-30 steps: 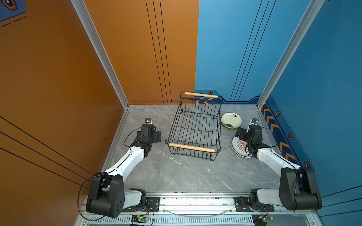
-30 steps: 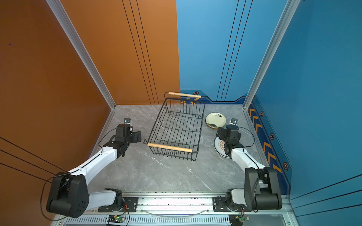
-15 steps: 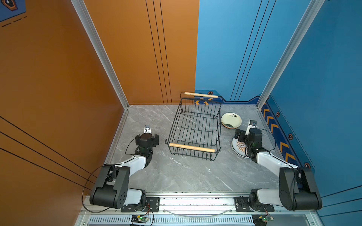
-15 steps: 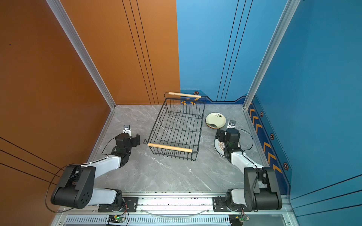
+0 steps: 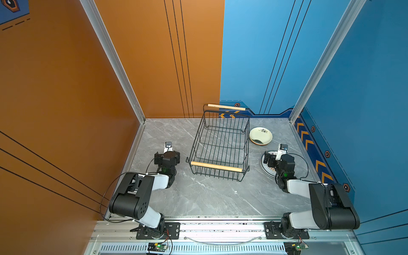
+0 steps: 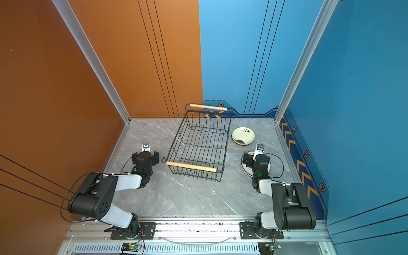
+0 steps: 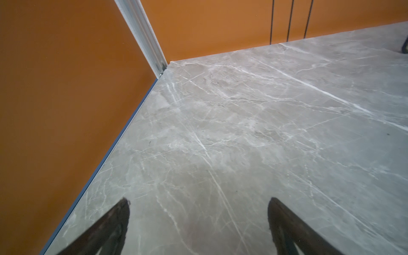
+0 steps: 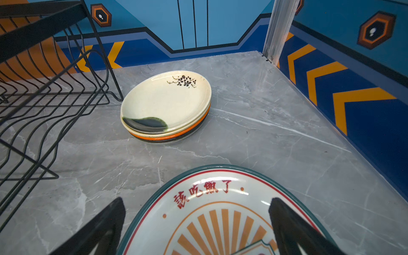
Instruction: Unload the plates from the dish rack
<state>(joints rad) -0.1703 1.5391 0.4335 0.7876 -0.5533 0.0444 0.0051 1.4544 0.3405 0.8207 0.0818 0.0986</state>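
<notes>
Right of the empty dish rack (image 5: pixel 218 145), the plates (image 5: pixel 260 136) lie in two stacks on the surface (image 5: pixel 209 198), the sunburst plate (image 8: pixel 220 220) just beneath the right pincer (image 8: pixel 196 201), wide open and empty like the left pincer (image 7: pixel 198 199).

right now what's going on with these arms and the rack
The rack is empty. On the table to its right lie a plate stack with a cream one on top, and a sunburst plate nearer the arms. The right gripper hangs open over the sunburst plate, holding nothing. The left gripper is open over bare table left of the rack.
</notes>
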